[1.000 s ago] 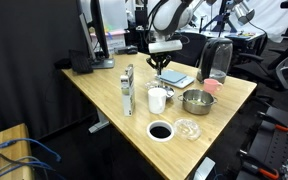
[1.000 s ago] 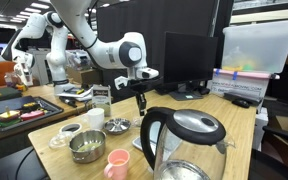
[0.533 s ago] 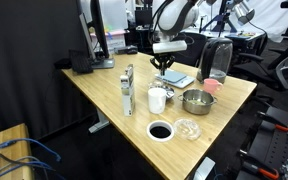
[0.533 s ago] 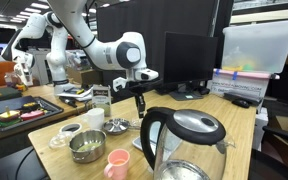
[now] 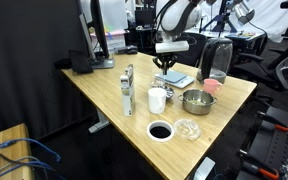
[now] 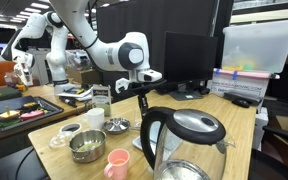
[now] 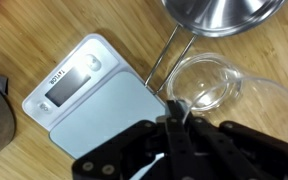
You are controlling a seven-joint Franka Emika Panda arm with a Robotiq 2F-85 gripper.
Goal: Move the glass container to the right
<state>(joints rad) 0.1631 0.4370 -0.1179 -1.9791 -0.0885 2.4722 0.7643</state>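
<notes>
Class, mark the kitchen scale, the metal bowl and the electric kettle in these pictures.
kitchen scale (image 7: 106, 108), wrist view, weighing platform
metal bowl (image 5: 196, 105), an exterior view, outer wall
electric kettle (image 6: 189, 128), an exterior view, lid

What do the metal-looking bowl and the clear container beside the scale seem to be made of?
The bowl is likely steel: a brushed grey sheen with bright reflections. The clear container is probably glass: transparent, with glinting rims, though clear plastic cannot be excluded.
</notes>
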